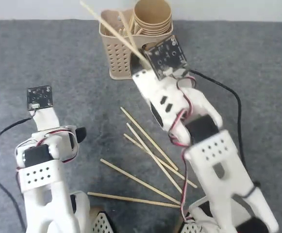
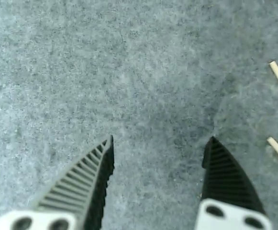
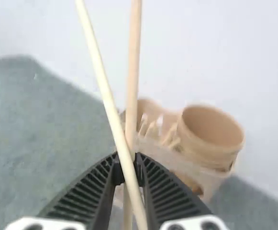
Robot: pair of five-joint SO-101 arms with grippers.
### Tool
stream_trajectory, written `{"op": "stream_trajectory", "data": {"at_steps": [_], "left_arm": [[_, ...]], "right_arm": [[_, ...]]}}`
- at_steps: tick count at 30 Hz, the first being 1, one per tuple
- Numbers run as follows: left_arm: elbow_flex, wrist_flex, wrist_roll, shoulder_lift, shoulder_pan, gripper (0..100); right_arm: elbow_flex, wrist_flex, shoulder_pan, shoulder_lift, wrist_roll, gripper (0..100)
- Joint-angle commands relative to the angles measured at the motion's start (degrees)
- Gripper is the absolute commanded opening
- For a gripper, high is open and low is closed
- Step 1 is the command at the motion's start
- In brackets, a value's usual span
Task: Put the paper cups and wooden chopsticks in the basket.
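Right fingers (image 3: pixel 93 191) clamp chopstick (image 3: pixel 99 72), left fingers (image 2: pixel 225 172) apart

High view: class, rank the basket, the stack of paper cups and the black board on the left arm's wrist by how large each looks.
1. basket, though partly hidden by the right arm.
2. paper cups; they rise nearer the camera, so true size is unsure.
3. black board.

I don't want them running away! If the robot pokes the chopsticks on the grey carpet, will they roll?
Probably not far: the loose chopsticks look thin, but the fuzzy carpet should slow them. They seem light and stiff, since the held chopstick in the right gripper juts out straight.
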Motion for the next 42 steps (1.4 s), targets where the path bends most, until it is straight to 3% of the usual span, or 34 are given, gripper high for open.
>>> {"op": "stream_trajectory", "data": {"at_steps": [1, 6, 20, 27, 42], "left_arm": [[-0.4, -1.41, -0.35, -1.49, -0.18, 29], [-0.4, -1.41, -0.35, -1.49, -0.18, 29], [-0.4, -1.41, -0.35, -1.49, -0.18, 29], [-0.31, -1.41, -0.26, -1.49, -0.09, 29], [0.13, -1.41, -0.26, -1.49, -0.09, 29]], "right_arm": [[-2.9, -11.03, 1.71, 5.23, 1.05, 0.6], [-13.54, -14.55, 3.12, 14.2, 0.88, 0.6], [-53.89, -14.46, 6.02, 41.27, -14.95, 0.6], [-67.87, -14.46, 2.77, 50.59, -12.57, 0.6], [-94.51, -14.46, 3.65, 79.34, -10.81, 0.6]]}}
